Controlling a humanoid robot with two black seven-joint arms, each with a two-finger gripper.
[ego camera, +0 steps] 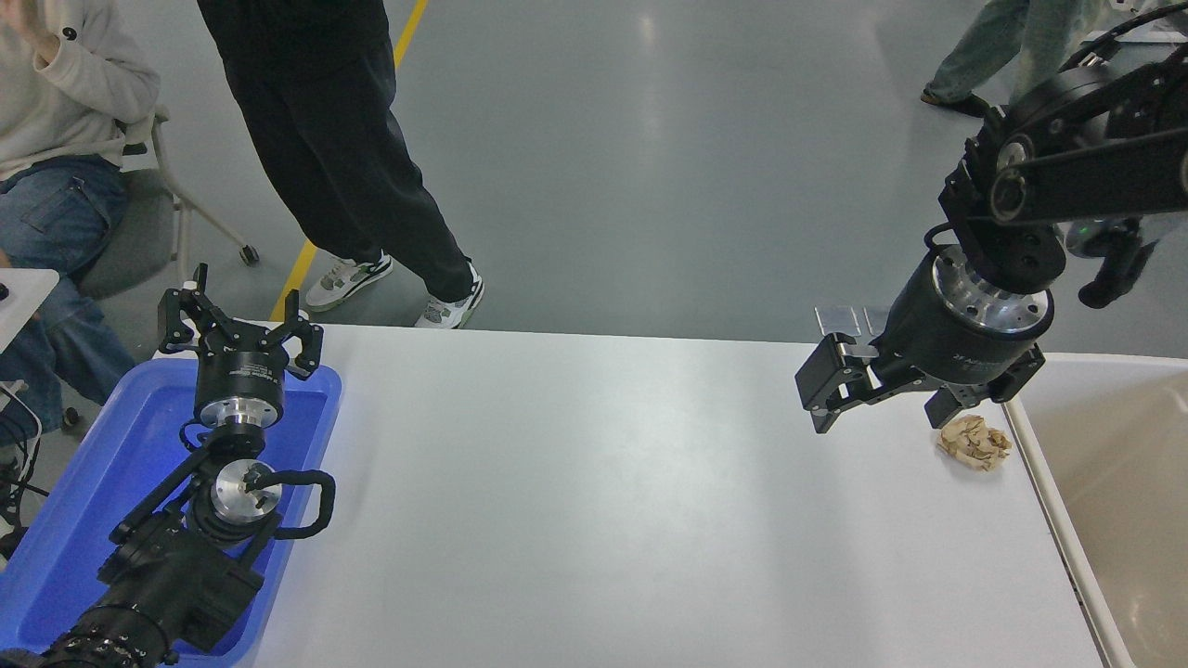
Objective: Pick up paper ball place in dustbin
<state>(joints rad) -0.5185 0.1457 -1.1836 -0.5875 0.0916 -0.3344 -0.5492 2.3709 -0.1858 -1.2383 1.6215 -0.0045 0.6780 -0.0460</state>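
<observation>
One wrinkled tan paper ball (pixel 974 443) (crumpled) — beside smooth cream dustbin (pixel 1039 464).

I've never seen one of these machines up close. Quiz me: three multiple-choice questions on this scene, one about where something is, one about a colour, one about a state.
1. Where does the paper ball lie?
A. On the white table, near the dustbin
B. Inside the dustbin
C. In the tray

2. What colour is the tray under the left end effector?
A. Red
B. Blue
C. Green

3. What is the state of the right end effector?
A. Shut on the paper ball
B. Open, holding nothing
C. Resting inside the dustbin

Answers:
1. A: the ball sits on the tabletop, just left of the bin's rim.
2. B: the tray at the lower left is plainly blue.
3. B: its fingers are spread, with the ball lying free on the table beside it.
</observation>
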